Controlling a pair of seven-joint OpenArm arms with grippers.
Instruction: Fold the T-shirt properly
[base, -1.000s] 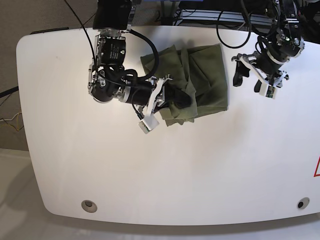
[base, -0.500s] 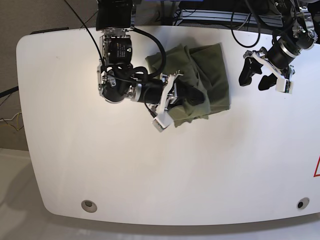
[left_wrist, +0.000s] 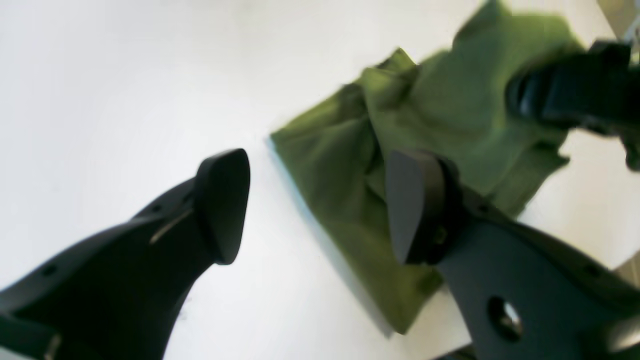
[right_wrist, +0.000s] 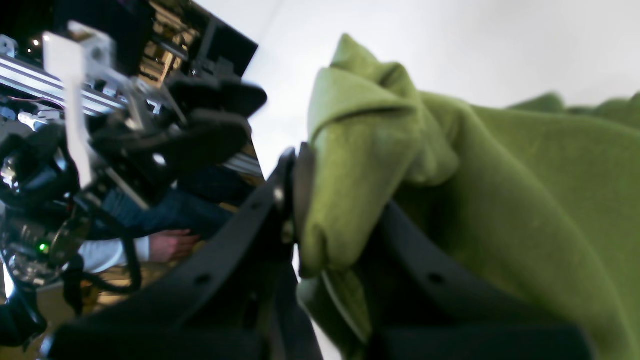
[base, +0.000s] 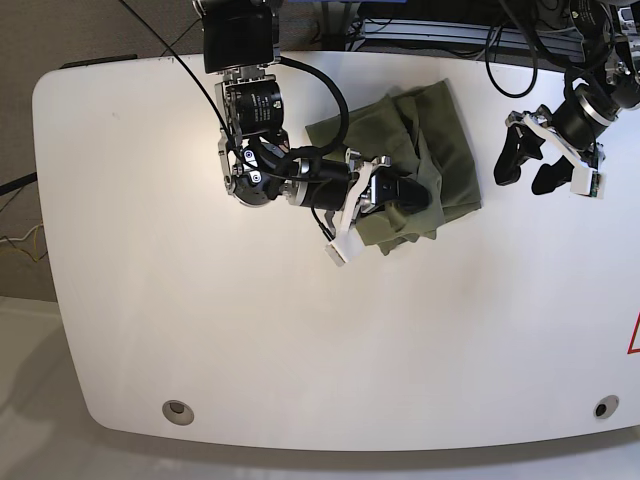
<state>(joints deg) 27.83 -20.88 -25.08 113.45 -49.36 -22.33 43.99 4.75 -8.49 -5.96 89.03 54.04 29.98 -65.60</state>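
The right pincer (base: 412, 196), clenched on the T-shirt (base: 450, 150), has dragged it sideways; the left pincer (base: 530, 165), released, has withdrawn beside it.

T-shirt (base: 440, 150): bunched on the counter (base: 300, 350), toward its far edge, right of centre in the base view. Right end effector (base: 405, 195): on its near-left part. Left end effector (base: 530, 165): to its right, apart.

Robotics lab setting. White rounded table (base: 300, 350) carries two cabled black robot arms; aluminium rail framing (right_wrist: 30, 75) and loose wiring behind. A seated person's hand (right_wrist: 172, 245) visible beyond the rig. Grey carpet floor (base: 60, 30).
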